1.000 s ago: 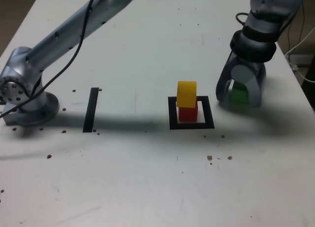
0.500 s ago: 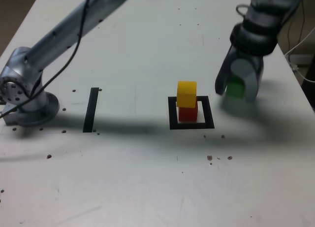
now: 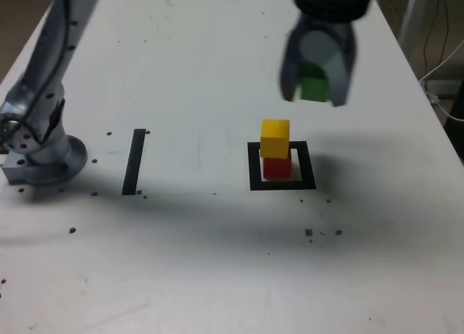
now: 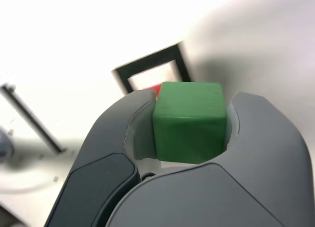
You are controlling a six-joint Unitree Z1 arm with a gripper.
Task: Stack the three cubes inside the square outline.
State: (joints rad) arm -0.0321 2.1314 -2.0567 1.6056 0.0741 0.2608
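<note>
Up at about 1 o'clock from the yellow cube [image 3: 275, 138], the gripper [image 3: 316, 88] is clamped on the green cube [image 3: 314, 88]; a slightly off-centre drop could topple the red cube [image 3: 276, 167] stack.

Tool [image 3: 317, 95] with green cube [image 3: 315, 88] hangs in open air above the tabletop [image 3: 217, 261], up and toward the exterior view's right of the stack. Only upright obstacle mid-surface: yellow cube [image 3: 275, 138] on red cube [image 3: 276, 166] inside the square outline [image 3: 282, 183]. Air directly over the yellow cube is free. Black strip [image 3: 134, 161] lies flat. Arm base [image 3: 40, 149] blocks the exterior view's left edge.
</note>
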